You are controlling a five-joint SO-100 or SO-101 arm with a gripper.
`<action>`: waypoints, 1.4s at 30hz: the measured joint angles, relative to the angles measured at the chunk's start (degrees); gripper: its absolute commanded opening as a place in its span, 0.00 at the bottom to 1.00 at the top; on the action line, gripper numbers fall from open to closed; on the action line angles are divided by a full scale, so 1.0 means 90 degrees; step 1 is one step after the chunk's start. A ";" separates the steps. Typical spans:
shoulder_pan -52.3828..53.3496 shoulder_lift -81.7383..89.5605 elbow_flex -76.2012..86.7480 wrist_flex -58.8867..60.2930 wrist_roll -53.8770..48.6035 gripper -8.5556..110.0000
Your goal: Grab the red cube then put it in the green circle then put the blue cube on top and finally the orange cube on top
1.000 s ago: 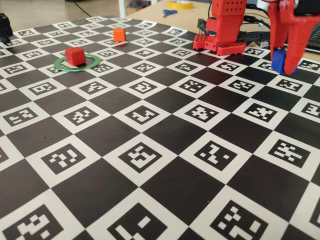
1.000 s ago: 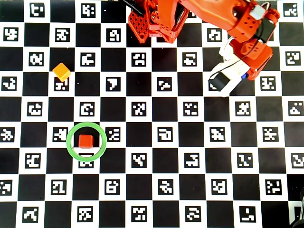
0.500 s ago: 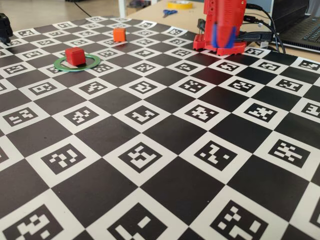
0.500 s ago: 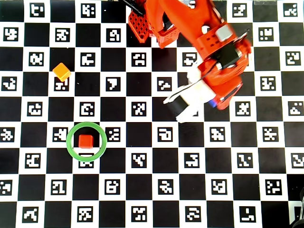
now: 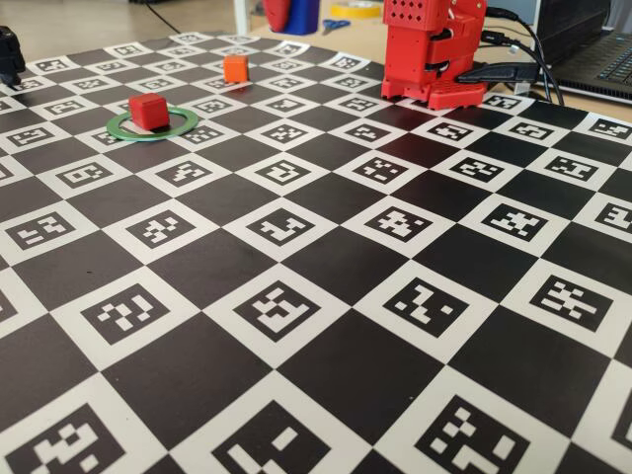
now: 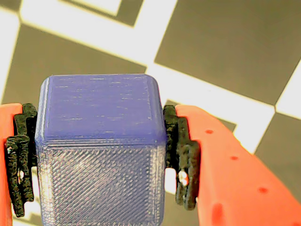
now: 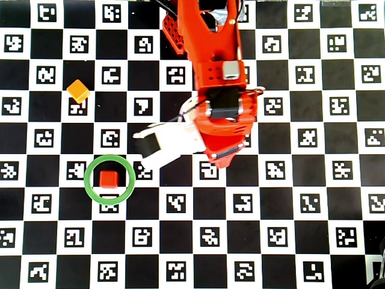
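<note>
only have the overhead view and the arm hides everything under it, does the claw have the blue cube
Observer: Yes. In the wrist view the blue cube sits clamped in the claw, with a black pad pressed against each side.
Operator: how high is it, i cant judge height from above
Observer: In the fixed view the blue shows only at the top edge of the picture, well clear of the board and higher than the red cube.
Operator: is red sitting flat for the stack
Observer: The fixed view shows it level on the board inside the green circle, top face up.
</note>
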 measured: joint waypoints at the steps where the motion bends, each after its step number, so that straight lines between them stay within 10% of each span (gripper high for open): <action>1: 0.0117 -0.0107 -0.0186 0.0068 -0.0049 0.09; 19: 0.2256 -0.2363 -0.3516 0.0479 -0.0830 0.09; 42: 0.3184 -0.3262 -0.3076 -0.0098 -0.1465 0.09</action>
